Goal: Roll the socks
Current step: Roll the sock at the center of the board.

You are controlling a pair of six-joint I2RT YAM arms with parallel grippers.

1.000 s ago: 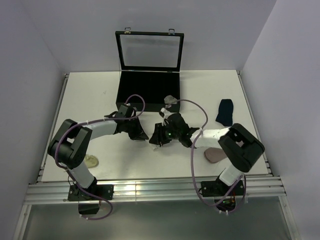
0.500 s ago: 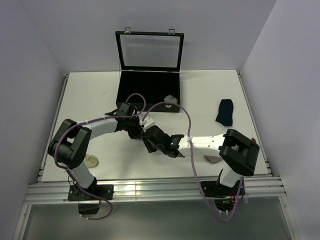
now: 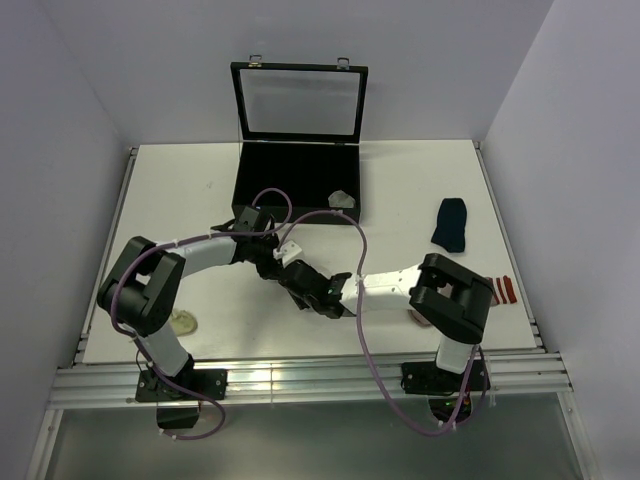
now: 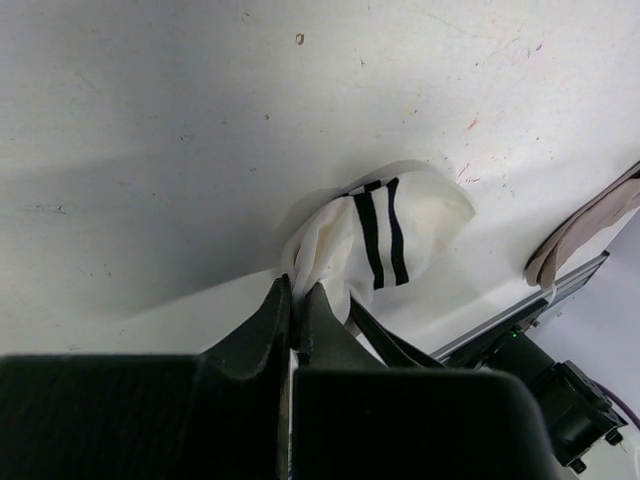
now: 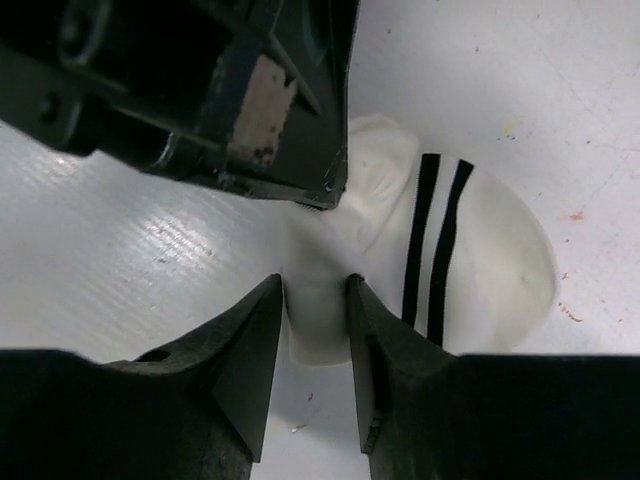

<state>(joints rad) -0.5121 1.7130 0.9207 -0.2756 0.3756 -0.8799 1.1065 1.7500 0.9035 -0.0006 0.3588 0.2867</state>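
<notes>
Mid-bench (image 4: 150, 100) lay the white striped sock (image 4: 400, 235), bunched. The left gripper (image 4: 295, 285) had its jaws pinched tight on the sock's edge; the right gripper (image 5: 315, 285) straddled a fold with closing jaws. Rolling looked barely begun; next, I'd guess, tuck that fold over

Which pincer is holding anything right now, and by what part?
Left pincer is shut on the white sock, pinching a plain fold beside the black stripes. Right pincer straddles another fold of it; whether it grips cannot be told.
</notes>
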